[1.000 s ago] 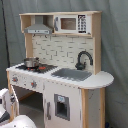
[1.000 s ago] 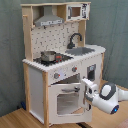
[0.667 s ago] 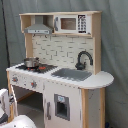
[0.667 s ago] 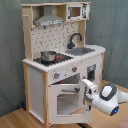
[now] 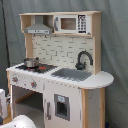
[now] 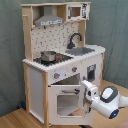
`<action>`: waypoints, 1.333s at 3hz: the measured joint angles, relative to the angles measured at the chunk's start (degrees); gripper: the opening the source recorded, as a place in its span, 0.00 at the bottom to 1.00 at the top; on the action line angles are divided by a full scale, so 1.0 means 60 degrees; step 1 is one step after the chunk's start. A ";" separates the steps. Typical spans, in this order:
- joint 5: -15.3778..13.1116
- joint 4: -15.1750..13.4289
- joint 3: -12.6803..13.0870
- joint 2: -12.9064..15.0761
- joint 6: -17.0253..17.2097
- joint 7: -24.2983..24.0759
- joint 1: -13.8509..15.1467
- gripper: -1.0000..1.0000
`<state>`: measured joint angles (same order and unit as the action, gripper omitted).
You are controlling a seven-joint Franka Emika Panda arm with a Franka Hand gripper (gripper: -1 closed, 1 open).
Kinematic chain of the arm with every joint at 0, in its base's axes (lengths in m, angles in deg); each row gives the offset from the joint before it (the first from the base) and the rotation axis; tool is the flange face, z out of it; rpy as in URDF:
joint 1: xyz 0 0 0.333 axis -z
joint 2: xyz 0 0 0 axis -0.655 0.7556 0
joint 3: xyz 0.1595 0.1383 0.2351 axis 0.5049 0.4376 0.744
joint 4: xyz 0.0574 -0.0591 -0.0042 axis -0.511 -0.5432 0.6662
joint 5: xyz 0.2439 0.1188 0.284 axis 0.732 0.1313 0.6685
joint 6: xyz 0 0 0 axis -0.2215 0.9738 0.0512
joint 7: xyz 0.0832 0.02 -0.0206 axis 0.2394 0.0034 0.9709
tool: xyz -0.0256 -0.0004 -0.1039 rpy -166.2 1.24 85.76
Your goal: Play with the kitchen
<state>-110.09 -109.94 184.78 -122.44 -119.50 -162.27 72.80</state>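
Pot on stovetop; sink beside it; faucet behind sink; microwave above.

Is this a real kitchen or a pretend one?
Probably a pretend one in a test room: a toy kitchen on a wood floor before a grey curtain, with a robot arm at its oven door.

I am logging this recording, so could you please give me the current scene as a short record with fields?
scene: toy kitchen on a wooden floor, grey backdrop
stovetop: small metal pot on it
sink: grey basin with black faucet
upper shelf: microwave beside hood
oven door: swung open in the second exterior view
robot: gripper at the oven door's edge
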 joint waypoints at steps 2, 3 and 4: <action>0.0343 0.0326 0.0138 0.0119 0.0706 0.0516 -0.0012 0.00; 0.0343 0.0349 0.0138 0.0119 0.0750 0.0531 -0.0016 1.00; 0.0345 0.1002 0.0340 0.0119 0.1229 0.0978 -0.0013 1.00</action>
<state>-108.02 -103.93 186.81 -121.72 -112.13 -156.40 72.72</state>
